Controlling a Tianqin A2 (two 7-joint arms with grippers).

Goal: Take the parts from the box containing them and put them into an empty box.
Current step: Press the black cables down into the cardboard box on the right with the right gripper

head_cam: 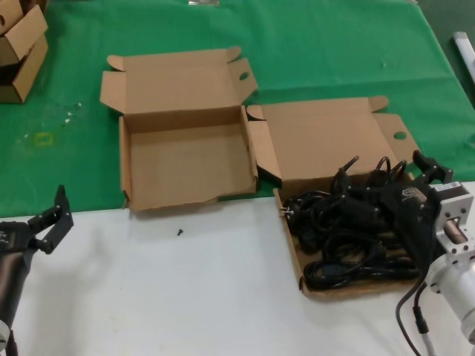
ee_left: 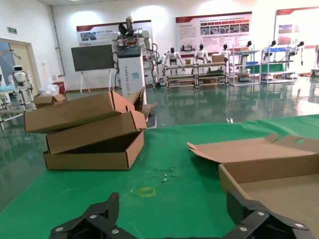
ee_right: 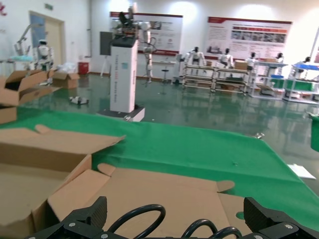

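The empty box [head_cam: 185,159] lies open at the centre left, its lid folded back. The box containing the parts [head_cam: 293,245] lies to its right, full of several black power cords [head_cam: 349,230]. My right gripper [head_cam: 404,182] hangs open just above the cords at that box's right side. In the right wrist view its jaws [ee_right: 174,219] stand wide apart, with cord loops [ee_right: 144,214] between them and the lid [ee_right: 164,189] behind. My left gripper [head_cam: 52,215] is open and empty at the lower left over the white table. It also shows in the left wrist view [ee_left: 172,214].
Smaller stacked brown cartons [head_cam: 18,52] stand at the back left and also show in the left wrist view [ee_left: 94,134]. A small black screw [head_cam: 179,232] lies on the white table [head_cam: 185,297]. A green mat [head_cam: 334,52] covers the far half.
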